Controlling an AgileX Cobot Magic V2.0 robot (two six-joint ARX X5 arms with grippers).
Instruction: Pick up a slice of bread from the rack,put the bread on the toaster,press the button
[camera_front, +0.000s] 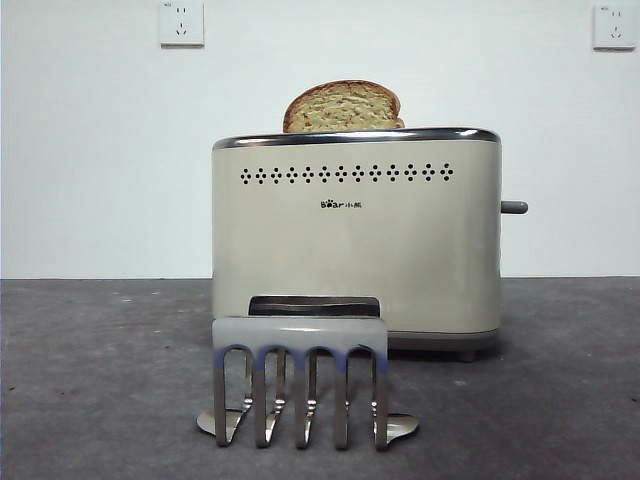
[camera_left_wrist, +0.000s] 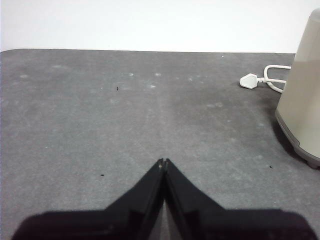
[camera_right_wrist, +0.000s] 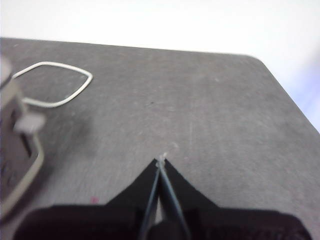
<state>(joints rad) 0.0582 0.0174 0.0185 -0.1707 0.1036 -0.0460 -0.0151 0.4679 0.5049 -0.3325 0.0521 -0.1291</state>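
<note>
The slice of bread stands in the toaster slot, the rack is empty, and both the left gripper and right gripper have their jaws clenched on nothing, leaving the button unpressed.

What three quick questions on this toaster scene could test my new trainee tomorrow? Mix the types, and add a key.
1. True or false: the slice of bread stands in the rack.
2. Multiple choice: in the front view, the button projects from the toaster on the picture's A) left end, B) right end, C) top.
3. Fill in: both the left hand and the right hand are ____, holding nothing.

Key: 1 false, it sticks up from the toaster's top; 2 B; 3 shut.
</note>
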